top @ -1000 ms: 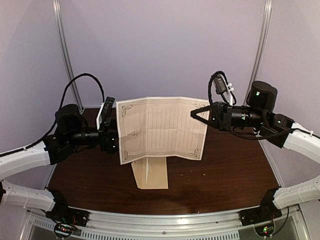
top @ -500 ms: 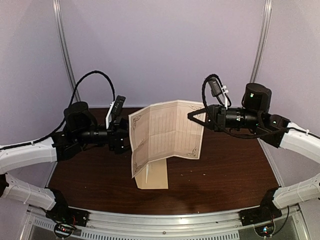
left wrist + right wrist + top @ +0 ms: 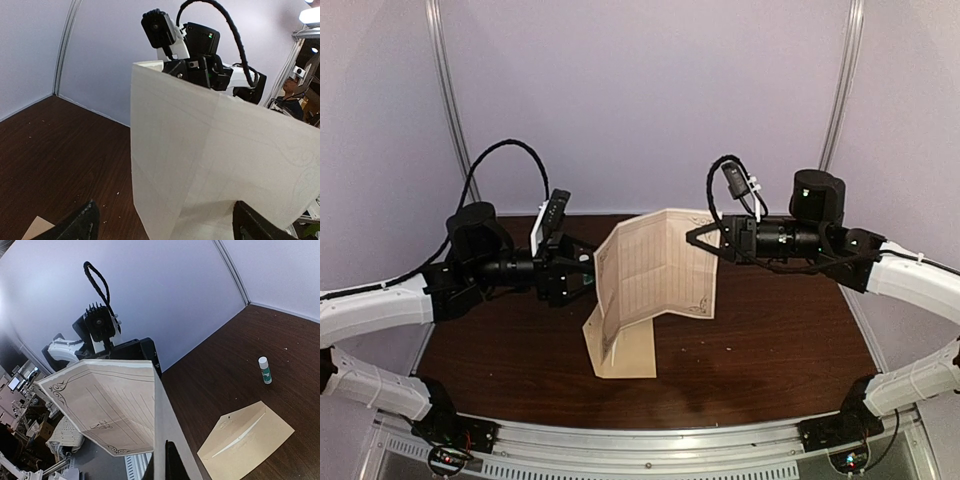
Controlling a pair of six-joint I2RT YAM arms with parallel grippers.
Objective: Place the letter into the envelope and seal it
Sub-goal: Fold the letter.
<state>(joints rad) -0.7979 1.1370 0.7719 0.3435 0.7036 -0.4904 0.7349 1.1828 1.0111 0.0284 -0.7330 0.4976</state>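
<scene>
The cream bordered letter (image 3: pixel 655 265) hangs upright in the air, bent along a vertical crease. My right gripper (image 3: pixel 692 238) is shut on its right edge; in the right wrist view (image 3: pixel 167 460) the sheet (image 3: pixel 110 405) runs edge-on between the fingers. My left gripper (image 3: pixel 586 275) is at the letter's left panel. In the left wrist view its fingers (image 3: pixel 85 225) stand wide apart, with the letter's blank back (image 3: pixel 200 150) between them. The tan envelope (image 3: pixel 625 350) lies flat on the table below the letter, and shows in the right wrist view (image 3: pixel 245 442).
A small glue stick (image 3: pixel 264 370) with a white cap stands on the dark wooden table (image 3: pixel 780 340) beyond the envelope. Pale walls close the back and sides. A metal rail (image 3: pixel 650 440) runs along the near edge.
Both grippers have moved inward toward each other. The letter, spread wide a second ago, has bent further along its crease, and its left panel has swung toward the camera.
</scene>
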